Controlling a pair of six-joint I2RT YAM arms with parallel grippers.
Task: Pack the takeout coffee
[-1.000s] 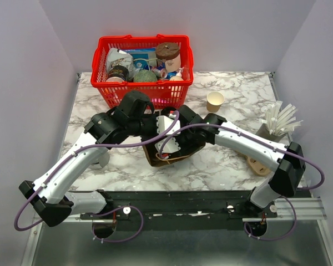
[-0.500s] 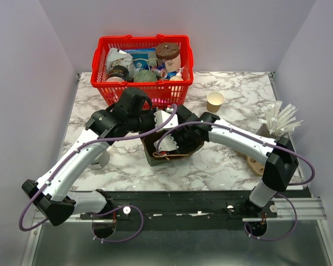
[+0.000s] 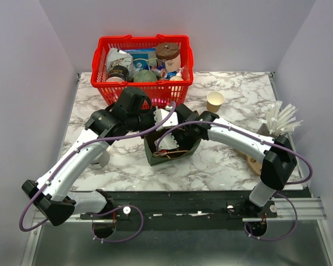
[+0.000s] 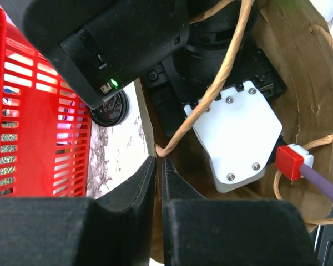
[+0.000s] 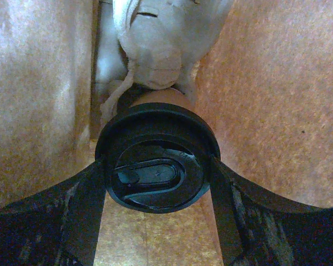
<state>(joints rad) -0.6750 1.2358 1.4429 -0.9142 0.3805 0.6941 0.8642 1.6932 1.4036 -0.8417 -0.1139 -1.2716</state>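
Right wrist view alone shows me: right gripper (image 5: 156, 176) clasping black-lidded cup (image 5: 155, 141) inside paper bag (image 5: 41, 83). Left gripper (image 4: 159, 166), narrowly parted, straddles bag rim.

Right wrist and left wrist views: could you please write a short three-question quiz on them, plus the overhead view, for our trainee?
1. True or false: the right gripper grips the black-lidded cup inside the paper bag.
2. What lies between the fingers of the left gripper? A) the bag's rim B) the basket's wall C) the cup's lid
3. Fill in: the red basket stands at the ___ edge of the table, seen from the arm bases.

Key: 1 true; 2 A; 3 far.
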